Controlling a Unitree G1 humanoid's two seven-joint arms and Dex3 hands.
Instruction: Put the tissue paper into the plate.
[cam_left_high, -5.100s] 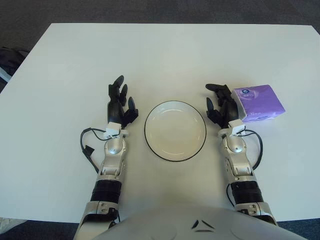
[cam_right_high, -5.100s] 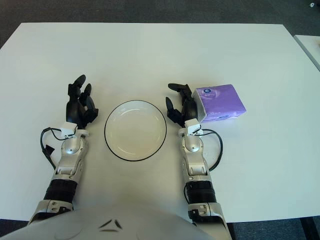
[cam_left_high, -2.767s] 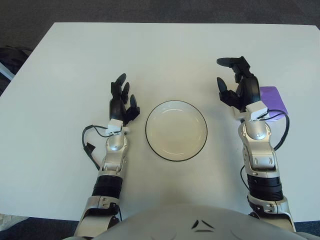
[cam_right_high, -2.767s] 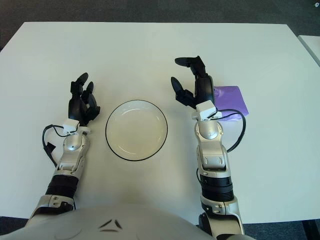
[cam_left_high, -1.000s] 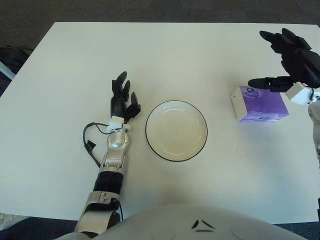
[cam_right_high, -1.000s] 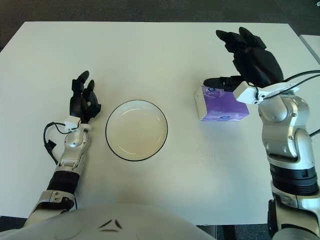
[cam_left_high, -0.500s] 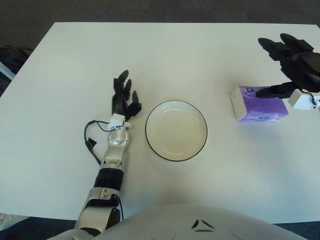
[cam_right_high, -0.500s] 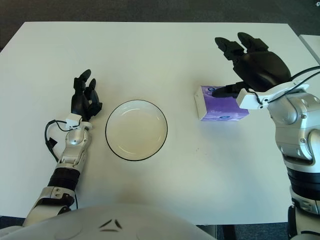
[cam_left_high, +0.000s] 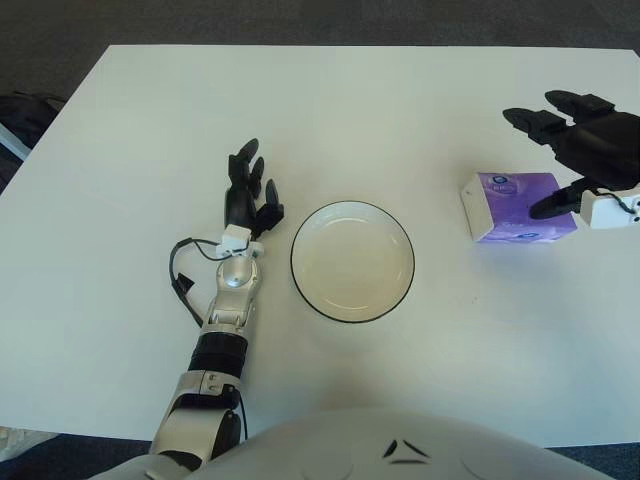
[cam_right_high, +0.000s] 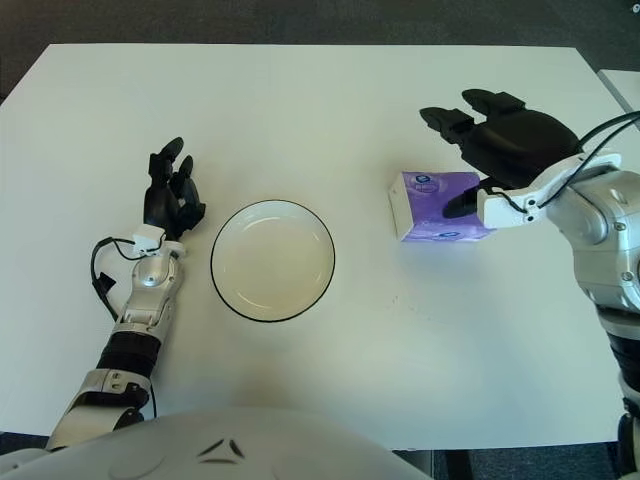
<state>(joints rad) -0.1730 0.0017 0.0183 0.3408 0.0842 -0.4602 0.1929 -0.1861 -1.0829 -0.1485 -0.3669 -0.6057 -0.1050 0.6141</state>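
Right eye view: one purple tissue pack (cam_right_high: 437, 205) is shown lying on the white table (cam_right_high: 300, 100), to the right of the single empty plate (cam_right_high: 272, 259) and well apart from it. The right hand (cam_right_high: 497, 145) is held over the pack with fingers spread, grasping nothing; the approach step is judged in hand. A descent and closure around the pack are called for next. The left hand (cam_right_high: 170, 200) is parked left of the plate, fingers relaxed.

Purple tissue paper (cam_right_high: 437, 205), black-rimmed cream plate (cam_right_high: 272, 260)
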